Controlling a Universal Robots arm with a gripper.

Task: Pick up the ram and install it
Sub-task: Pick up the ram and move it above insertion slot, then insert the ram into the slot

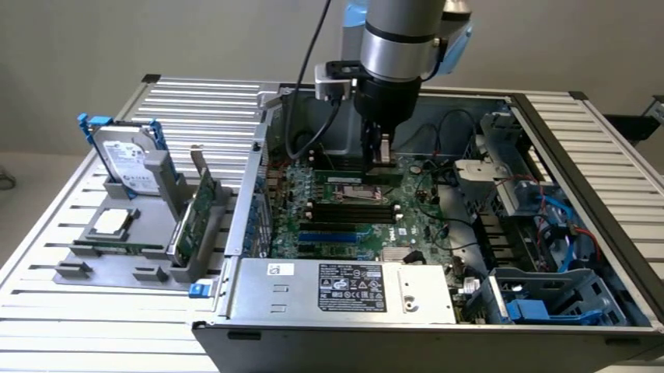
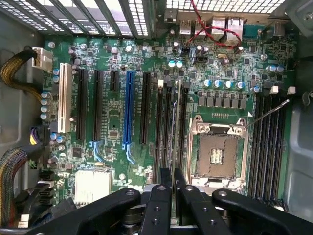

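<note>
Exterior view: reaching down into the open computer case (image 1: pixel 246 210) with the gripper (image 1: pixel 382 151), low over the green motherboard (image 1: pixel 417 210), above the memory slots on the near side of the processor socket (image 1: pixel 358 190). Toward the exterior view's left, outside the case, a grey tray (image 1: pixel 109 264) with a hard drive (image 1: pixel 127 159) upright, a green expansion card (image 1: pixel 195 214) on edge and a square processor chip (image 1: pixel 111 223) lying flat.

Wrist view: clamped on the ram (image 2: pixel 176 122), with black fingers (image 2: pixel 159 200) pressed together. Seen edge-on as a thin strip, in line with the black memory slots (image 2: pixel 164 127) beside the socket. Cannot tell whether seated or just above.
</note>
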